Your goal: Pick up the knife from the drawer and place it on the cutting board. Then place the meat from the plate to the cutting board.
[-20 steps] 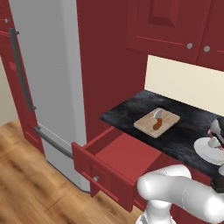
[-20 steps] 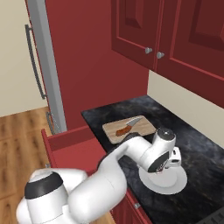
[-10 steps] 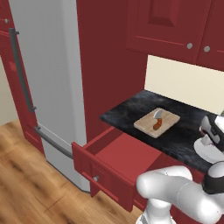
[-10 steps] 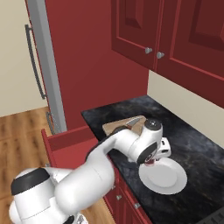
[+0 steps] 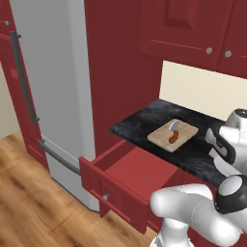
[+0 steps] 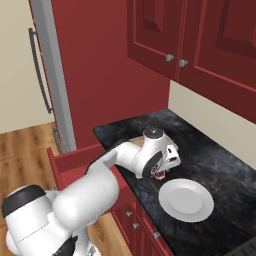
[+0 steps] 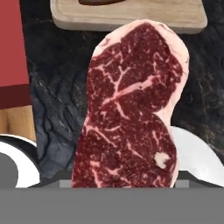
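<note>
The meat (image 7: pixel 131 109) is a flat slab of raw red flesh, veined with pale whitish marbling and rimmed by a cream band of fat along its upper and right edges. In the hand view it hangs straight up from the bottom, so the claw is clamped on the meat; the finger tips themselves are hidden behind the slab. In the right base view the gripper (image 6: pixel 161 172) hovers over the dark counter (image 6: pixel 215 165), a little red showing under it, just at 10 o'clock of the plate (image 6: pixel 186 200), which is round, plain white and bare.

The cutting board (image 7: pixel 131 17) lies at 12 o'clock of the meat in the hand view, light tan with rounded corners and visible grain. In the left base view the knife (image 5: pixel 173 134) lies on the cutting board, silver-grey blade toward the wall, reddish-brown handle toward the counter edge.

The counter is black stone with grey mottling. Below its front edge the drawer (image 5: pixel 130 173) stands pulled out, its red floor showing. A grey fridge (image 5: pixel 53 82) with a long dark handle stands at 9 o'clock of the drawer, dark-red cabinets (image 6: pixel 200 40) with round silver knobs hang above, a cream wall strip runs behind the counter, and the floor (image 5: pixel 29 202) is wood plank.
</note>
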Available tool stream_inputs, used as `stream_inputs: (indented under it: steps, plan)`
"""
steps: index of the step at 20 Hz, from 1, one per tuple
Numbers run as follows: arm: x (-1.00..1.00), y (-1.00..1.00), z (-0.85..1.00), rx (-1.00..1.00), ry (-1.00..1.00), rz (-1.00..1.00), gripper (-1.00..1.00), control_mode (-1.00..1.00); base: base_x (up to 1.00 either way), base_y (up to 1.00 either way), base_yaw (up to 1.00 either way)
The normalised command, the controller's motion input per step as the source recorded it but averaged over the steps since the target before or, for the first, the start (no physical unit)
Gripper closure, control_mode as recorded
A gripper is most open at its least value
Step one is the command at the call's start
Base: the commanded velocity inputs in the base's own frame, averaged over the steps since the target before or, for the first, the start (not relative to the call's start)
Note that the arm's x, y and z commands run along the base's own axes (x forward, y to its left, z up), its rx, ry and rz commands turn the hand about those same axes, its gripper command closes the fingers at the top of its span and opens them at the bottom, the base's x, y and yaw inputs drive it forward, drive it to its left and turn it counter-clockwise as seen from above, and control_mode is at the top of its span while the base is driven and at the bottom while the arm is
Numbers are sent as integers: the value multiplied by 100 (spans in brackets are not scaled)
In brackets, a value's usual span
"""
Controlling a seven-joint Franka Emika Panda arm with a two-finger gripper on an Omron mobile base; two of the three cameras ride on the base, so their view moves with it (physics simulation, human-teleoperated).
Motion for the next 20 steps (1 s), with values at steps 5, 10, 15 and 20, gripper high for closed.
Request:
stream_inputs:
  steps: [5,10,15,20]
  plan:
    - [23,4,12,-11,-3,21,100,-100,0,0,0]
    - [26,0,2,-7,-1,24,100,-100,0,0,0]
    - [29,0,0,-5,0,22,100,-100,0,0,0]
    - [25,2,0,0,0,10,100,-100,0,0,0]
